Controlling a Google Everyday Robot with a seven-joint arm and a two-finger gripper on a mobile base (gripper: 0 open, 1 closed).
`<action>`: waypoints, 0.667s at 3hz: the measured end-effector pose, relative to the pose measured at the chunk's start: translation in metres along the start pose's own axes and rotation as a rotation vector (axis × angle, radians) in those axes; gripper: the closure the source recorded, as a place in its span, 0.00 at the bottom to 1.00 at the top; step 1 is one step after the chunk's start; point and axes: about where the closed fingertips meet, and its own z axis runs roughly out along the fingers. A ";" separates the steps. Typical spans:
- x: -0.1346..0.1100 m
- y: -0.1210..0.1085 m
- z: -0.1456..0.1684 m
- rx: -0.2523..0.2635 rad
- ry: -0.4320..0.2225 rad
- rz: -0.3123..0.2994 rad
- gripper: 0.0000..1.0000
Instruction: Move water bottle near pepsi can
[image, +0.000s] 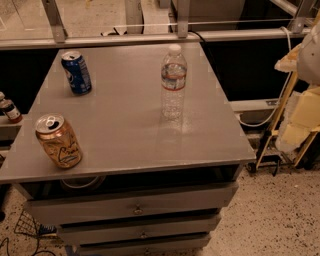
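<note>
The water bottle (173, 82) is clear ribbed plastic with a white cap and a red-edged white label. It stands upright on the grey cabinet top (125, 125), right of centre towards the back. The pepsi can (76, 73) is blue with a silver top and stands at the back left, well apart from the bottle. My gripper (304, 54) shows as a pale shape at the right edge of the view. It is raised beside the cabinet, far right of the bottle, and holds nothing that I can see.
A gold can with script lettering (58, 140) stands at the front left. A small brown bottle with a white cap (9, 109) sits on a ledge off the left edge. Yellow and white equipment (295, 125) stands to the right. Drawers (135, 207) are below, and a rail (150, 37) runs behind.
</note>
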 end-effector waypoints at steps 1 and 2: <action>0.000 0.000 0.000 0.000 0.000 0.000 0.00; -0.003 -0.002 0.000 0.007 -0.012 0.002 0.00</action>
